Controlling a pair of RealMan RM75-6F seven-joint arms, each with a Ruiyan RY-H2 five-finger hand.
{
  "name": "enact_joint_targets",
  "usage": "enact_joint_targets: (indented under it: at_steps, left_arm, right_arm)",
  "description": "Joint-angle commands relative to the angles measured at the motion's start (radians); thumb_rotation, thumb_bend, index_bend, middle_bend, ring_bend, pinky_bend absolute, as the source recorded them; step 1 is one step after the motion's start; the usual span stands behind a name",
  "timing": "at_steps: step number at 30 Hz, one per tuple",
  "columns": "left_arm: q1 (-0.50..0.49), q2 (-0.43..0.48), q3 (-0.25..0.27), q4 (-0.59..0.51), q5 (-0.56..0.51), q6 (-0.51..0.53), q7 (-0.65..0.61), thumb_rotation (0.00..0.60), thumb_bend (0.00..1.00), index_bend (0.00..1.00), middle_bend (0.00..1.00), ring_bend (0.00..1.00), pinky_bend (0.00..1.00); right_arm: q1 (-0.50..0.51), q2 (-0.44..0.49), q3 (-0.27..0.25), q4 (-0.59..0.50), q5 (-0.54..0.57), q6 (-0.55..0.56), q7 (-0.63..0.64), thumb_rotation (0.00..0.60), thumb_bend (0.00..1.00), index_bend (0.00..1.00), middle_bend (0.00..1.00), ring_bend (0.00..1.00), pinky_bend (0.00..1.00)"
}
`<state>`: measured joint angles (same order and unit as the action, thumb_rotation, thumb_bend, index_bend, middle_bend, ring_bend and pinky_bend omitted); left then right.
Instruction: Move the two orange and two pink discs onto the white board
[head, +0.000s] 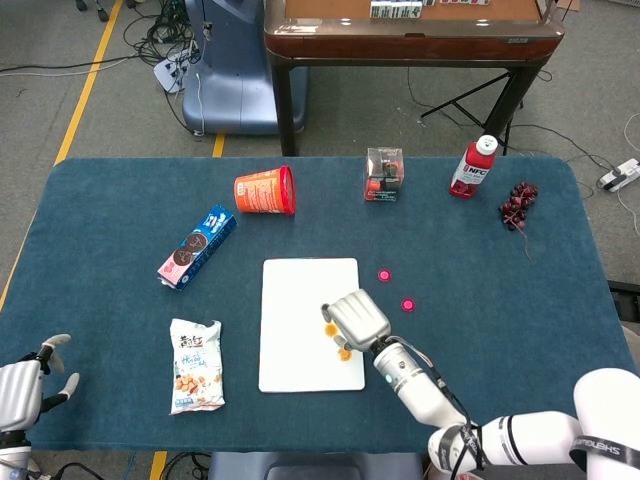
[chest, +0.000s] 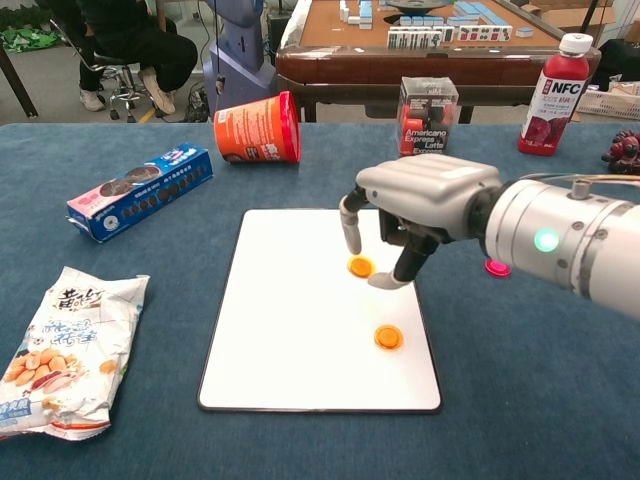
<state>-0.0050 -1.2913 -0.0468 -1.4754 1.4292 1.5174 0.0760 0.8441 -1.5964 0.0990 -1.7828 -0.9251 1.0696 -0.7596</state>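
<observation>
The white board (head: 300, 300) (chest: 290, 300) lies flat at the table's middle. One orange disc (head: 344, 353) (chest: 388, 337) rests on its lower right part. My right hand (head: 356, 318) (chest: 418, 200) hovers over the board's right side and pinches the second orange disc (head: 330, 328) (chest: 361, 266) between thumb and a finger, low over the board. Two pink discs (head: 384, 275) (head: 407, 304) lie on the blue cloth right of the board; the chest view shows only one pink disc (chest: 496, 267), behind my forearm. My left hand (head: 28, 385) rests open at the table's near left corner.
An orange cup (head: 265, 190) lies on its side behind the board. A blue cookie box (head: 197, 246) and a snack bag (head: 195, 366) lie to the left. A coffee box (head: 384, 174), a red bottle (head: 473, 166) and dark grapes (head: 518, 205) stand along the far edge.
</observation>
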Motion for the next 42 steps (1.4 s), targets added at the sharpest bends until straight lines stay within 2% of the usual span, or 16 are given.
enact_joint_targets:
  at_steps: [1,17,21,26,29,35,42]
  left_arm:
    - [0.001,0.000,0.000,0.001,-0.002,0.000,-0.002,0.600,0.29,0.35,0.58,0.53,0.73]
    - [0.003,-0.006,0.004,0.008,0.000,-0.003,-0.006,0.600,0.29,0.35,0.58,0.53,0.73]
    - [0.004,-0.007,0.005,0.009,-0.001,-0.004,-0.007,0.600,0.29,0.35,0.58,0.53,0.73]
    - [0.005,-0.009,0.007,0.010,0.001,-0.003,-0.006,0.600,0.29,0.35,0.58,0.53,0.73]
    - [0.005,-0.011,0.008,0.011,0.001,-0.005,-0.005,0.600,0.30,0.35,0.58,0.53,0.73]
    - [0.007,-0.011,0.008,0.013,0.000,-0.004,-0.009,0.600,0.29,0.35,0.58,0.53,0.73]
    - [0.004,-0.011,0.005,0.012,0.000,-0.004,-0.009,0.600,0.29,0.35,0.58,0.53,0.73]
  right_arm:
    - [0.009,-0.014,-0.006,-0.008,-0.002,-0.001,-0.015,0.600,0.26,0.51,1.00,1.00,1.00]
    - [0.037,-0.079,-0.025,0.030,0.039,-0.020,-0.061,0.600,0.24,0.51,1.00,1.00,1.00]
    - [0.040,-0.084,-0.031,0.036,0.048,-0.023,-0.066,0.600,0.20,0.50,1.00,1.00,1.00]
    - [0.042,-0.093,-0.033,0.044,0.045,-0.025,-0.060,0.600,0.12,0.41,1.00,1.00,1.00]
    - [0.042,-0.095,-0.034,0.047,0.037,-0.026,-0.053,0.600,0.08,0.39,1.00,1.00,1.00]
    - [0.030,-0.076,-0.031,0.047,0.034,-0.010,-0.035,0.600,0.08,0.38,1.00,1.00,1.00]
    - [-0.006,0.000,-0.036,0.053,0.056,0.018,-0.009,0.600,0.10,0.38,1.00,1.00,1.00]
